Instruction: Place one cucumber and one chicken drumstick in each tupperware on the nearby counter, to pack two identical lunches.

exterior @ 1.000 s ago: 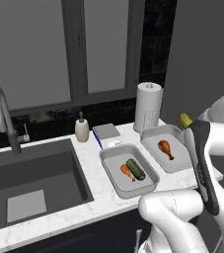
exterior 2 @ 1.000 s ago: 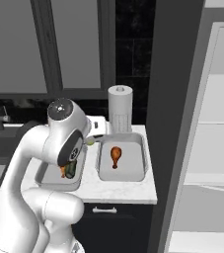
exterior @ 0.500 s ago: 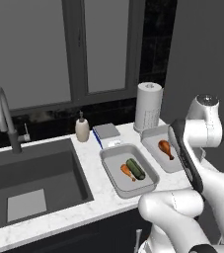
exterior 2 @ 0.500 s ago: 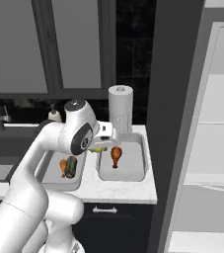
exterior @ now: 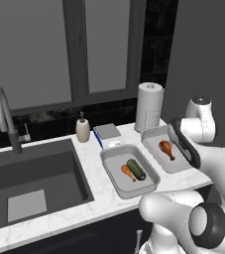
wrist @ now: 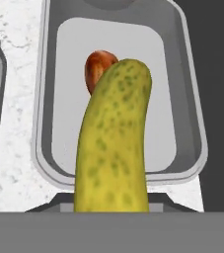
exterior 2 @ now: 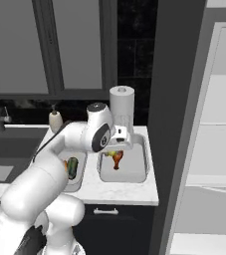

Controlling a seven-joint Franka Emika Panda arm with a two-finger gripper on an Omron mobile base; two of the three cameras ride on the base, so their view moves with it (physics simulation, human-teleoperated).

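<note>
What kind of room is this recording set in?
A rendered home kitchen, it seems: a marble-look counter with a sink basin and curved faucet, plus a paper towel roll below a window.

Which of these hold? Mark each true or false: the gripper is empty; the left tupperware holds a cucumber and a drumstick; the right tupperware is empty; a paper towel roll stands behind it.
1. The gripper is empty. False: it holds the yellow-green cucumber.
2. The left tupperware holds a dark green cucumber and a drumstick. True.
3. The right tupperware is empty. False: one drumstick lies in it.
4. A paper towel roll stands behind it. True.
</note>
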